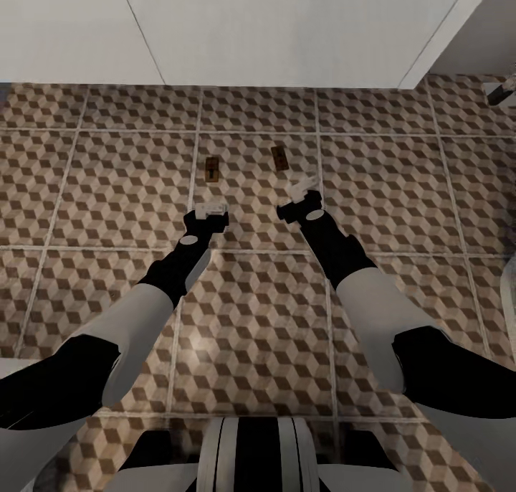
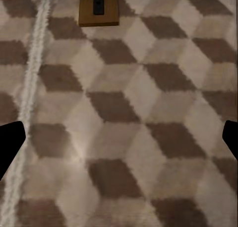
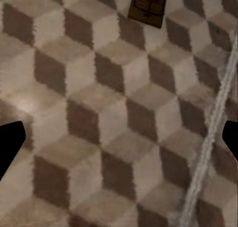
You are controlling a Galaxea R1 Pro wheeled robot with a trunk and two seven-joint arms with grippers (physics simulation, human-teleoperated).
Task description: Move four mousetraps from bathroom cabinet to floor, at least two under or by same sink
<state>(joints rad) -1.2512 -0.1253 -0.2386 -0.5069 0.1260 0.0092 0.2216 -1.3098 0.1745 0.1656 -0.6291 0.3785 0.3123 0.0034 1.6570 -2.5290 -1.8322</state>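
Lying flat on the bathroom floor (image 1: 258, 313), two mousetraps are seen in the head view, both a little short of the white cabinet at the far side. The left mousetrap (image 1: 212, 168) is placed just beyond the left gripper (image 1: 211, 209), on the cabinet side of it, with a bare strip of tile between them. The right mousetrap (image 1: 279, 157) is found just beyond the right gripper (image 1: 304, 188), also toward the cabinet, and is slightly turned compared with the other one. The two traps are set near each other but apart, on the same large tile.

Both grippers are held low over the cube-patterned tiles, with nothing between their fingers. In the left wrist view the dark fingertips (image 2: 10, 142) are seen far out at the two edges, so the left gripper's jaws are spread wide; the same trap (image 2: 99, 7) is shown ahead of them on the tile, beside a grout line. In the right wrist view the fingertips (image 3: 10, 142) are likewise parted to the edges, so the right gripper is spread as well, and its trap (image 3: 148, 6) is seen ahead, tilted against the tile pattern, its thin wire parts faintly visible.
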